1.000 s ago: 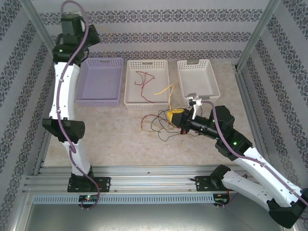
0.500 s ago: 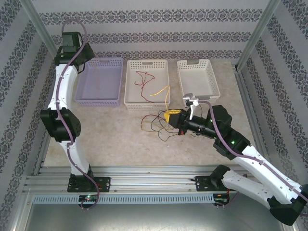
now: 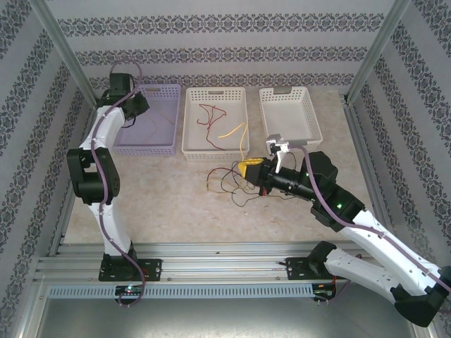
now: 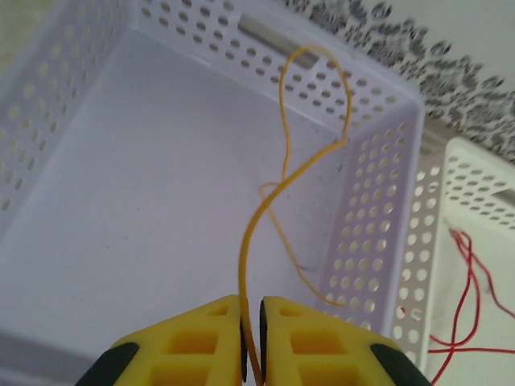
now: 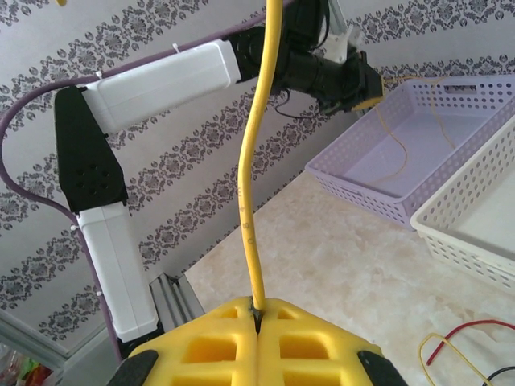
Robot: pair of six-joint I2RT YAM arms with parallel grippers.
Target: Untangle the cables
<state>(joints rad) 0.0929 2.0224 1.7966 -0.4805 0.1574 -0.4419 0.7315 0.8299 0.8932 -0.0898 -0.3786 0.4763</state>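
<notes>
Left claw (image 4: 250, 322) over purple basket (image 4: 378, 201), left of mid basket (image 3: 214, 152): slit-wide jaws round tan wire (image 4: 241, 265), pinch unclear to me | right claw (image 5: 257, 310) clamped on yellow cable (image 5: 245, 201) at cable tangle (image 3: 229, 182), just nearside of mid basket | I judge them light, limp, slippery; I'd pinch near free ends.

Beige marbled table (image 3: 176, 211). Far side, one row, all sitting flat on it: purple basket (image 3: 144, 149), middle white basket (image 3: 215, 152), right white basket (image 3: 311, 131). Tangle of red, black and yellow cables (image 3: 227, 184) lies just in front of the middle basket.
</notes>
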